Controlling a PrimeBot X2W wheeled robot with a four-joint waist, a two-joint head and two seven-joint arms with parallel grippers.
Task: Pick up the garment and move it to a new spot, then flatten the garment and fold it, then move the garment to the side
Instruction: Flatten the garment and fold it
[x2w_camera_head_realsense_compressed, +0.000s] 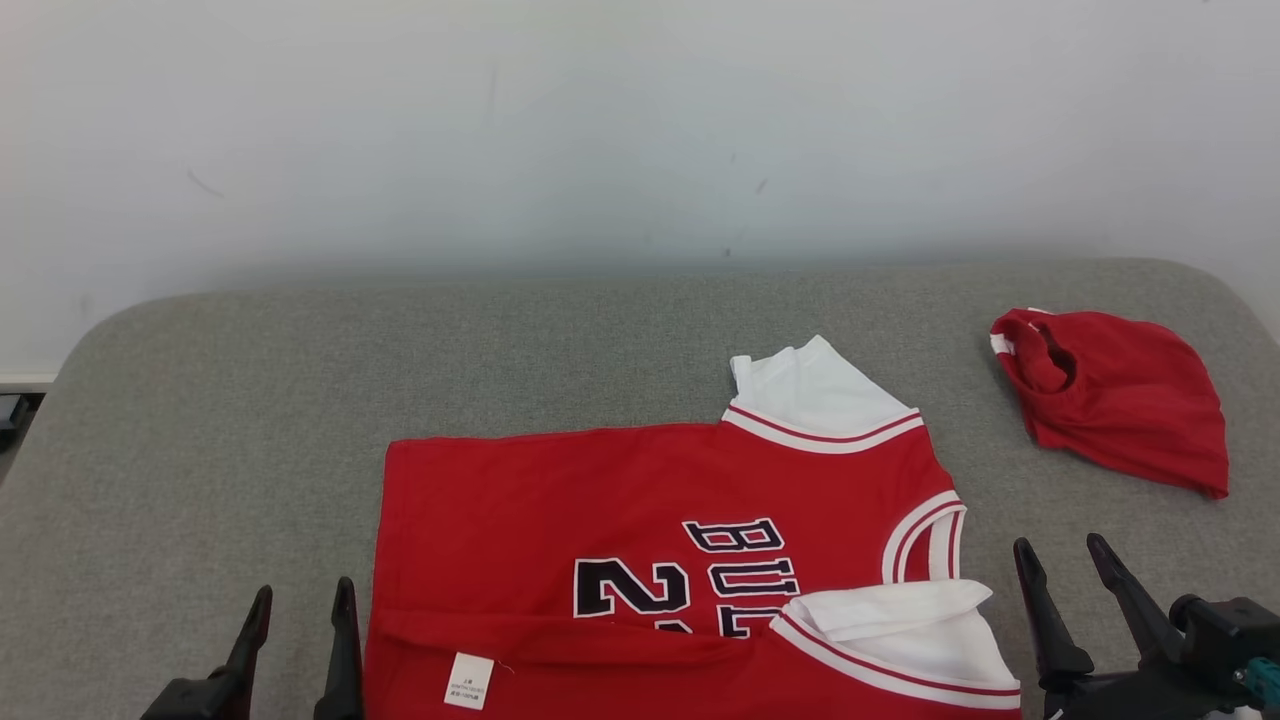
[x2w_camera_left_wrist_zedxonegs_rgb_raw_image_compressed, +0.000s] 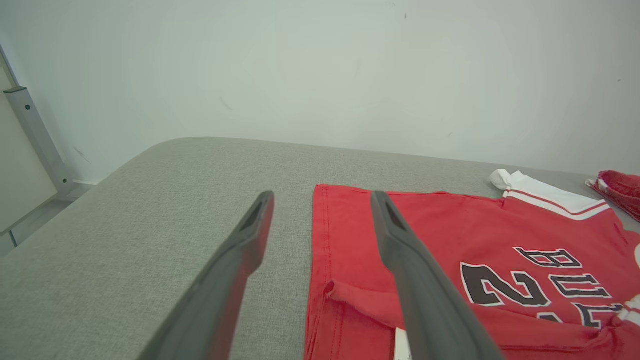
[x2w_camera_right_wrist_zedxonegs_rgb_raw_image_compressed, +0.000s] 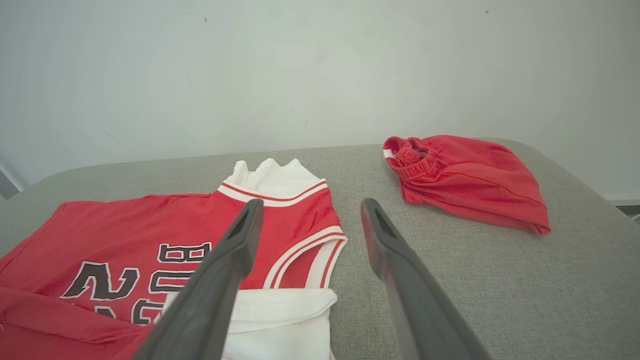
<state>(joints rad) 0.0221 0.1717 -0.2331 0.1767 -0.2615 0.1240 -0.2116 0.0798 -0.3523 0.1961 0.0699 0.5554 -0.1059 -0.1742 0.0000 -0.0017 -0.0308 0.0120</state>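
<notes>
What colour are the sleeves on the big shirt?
White. The sleeves of the jersey show best in the head view.

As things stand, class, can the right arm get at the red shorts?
Probably yes. The right gripper is open and empty, and the shorts lie beyond it on the grey surface with nothing between them. The jersey sits to its left, out of the way.

Crumpled red fabric bundle (x2w_camera_head_realsense_compressed: 1115, 400) on a grey woven-fabric tabletop (x2w_camera_head_realsense_compressed: 250, 400) against a plain white wall (x2w_camera_head_realsense_compressed: 600, 120).
The bundle, possibly shorts, lies near the tabletop's far right corner; a pale metal post (x2w_camera_left_wrist_zedxonegs_rgb_raw_image_compressed: 37, 135) stands beyond its left edge.
</notes>
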